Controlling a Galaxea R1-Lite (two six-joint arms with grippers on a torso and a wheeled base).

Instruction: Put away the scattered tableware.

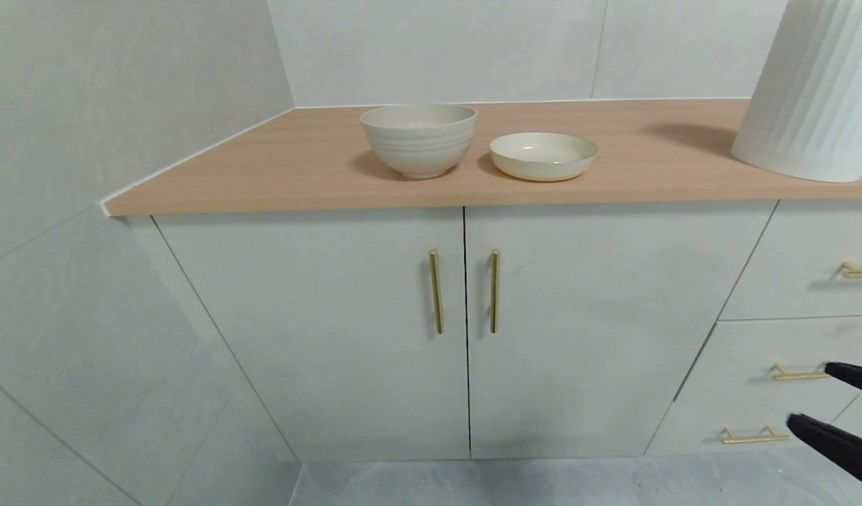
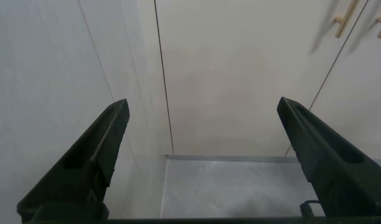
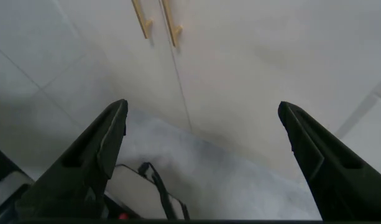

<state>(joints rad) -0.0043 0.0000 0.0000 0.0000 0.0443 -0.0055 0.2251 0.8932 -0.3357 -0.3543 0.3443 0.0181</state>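
A deep beige ribbed bowl [image 1: 418,138] stands on the wooden countertop [image 1: 262,169]. Just right of it lies a shallow cream dish [image 1: 543,154]. Below them are two closed white cabinet doors with gold handles [image 1: 436,291] [image 1: 495,290]. My right gripper [image 1: 811,393] hangs low at the right, open and empty, in front of the drawers. My left gripper [image 2: 202,109] is open and empty, low down, facing the left cabinet door and the floor. The right wrist view shows my right gripper [image 3: 202,109] open above the floor, with the gold handles [image 3: 158,22] beyond.
A tall white ribbed container [image 1: 818,91] stands at the right end of the countertop. Drawers with gold handles [image 1: 796,374] fill the right side. A tiled wall [image 1: 86,140] closes off the left. A black cable [image 3: 156,186] shows low in the right wrist view.
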